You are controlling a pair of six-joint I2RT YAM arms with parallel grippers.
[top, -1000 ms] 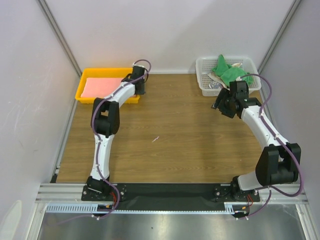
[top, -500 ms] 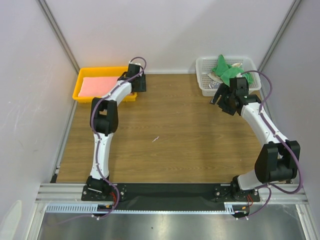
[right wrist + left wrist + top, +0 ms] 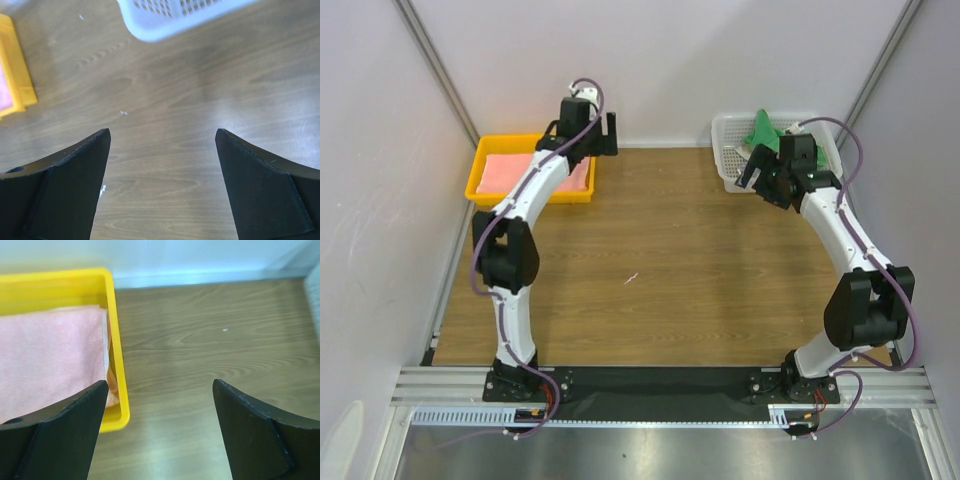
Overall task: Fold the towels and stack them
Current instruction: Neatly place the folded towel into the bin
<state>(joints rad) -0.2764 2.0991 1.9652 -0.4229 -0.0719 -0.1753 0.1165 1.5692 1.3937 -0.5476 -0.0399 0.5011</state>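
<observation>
left gripper [image 3: 159, 385] spread wide, nothing held | right gripper [image 3: 162, 132] same | pink towel [image 3: 50, 355] seen in tray [image 3: 117, 365] | green towel [image 3: 765, 131] shown only from above, in basket [image 3: 722, 150]

salmon-pink towel [image 3: 50, 355], yellow tray [image 3: 119, 371], green towel [image 3: 763, 132], white lattice basket [image 3: 725, 152].

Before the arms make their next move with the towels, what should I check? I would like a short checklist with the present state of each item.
1. Left hand open, nothing between its fingers: ok.
2. Right hand open, nothing between its fingers: ok.
3. Pink towel lies flat in the yellow tray: ok.
4. Green towels folded: not ok, crumpled in the white basket.
5. How many green towels there are: cannot tell.
</observation>
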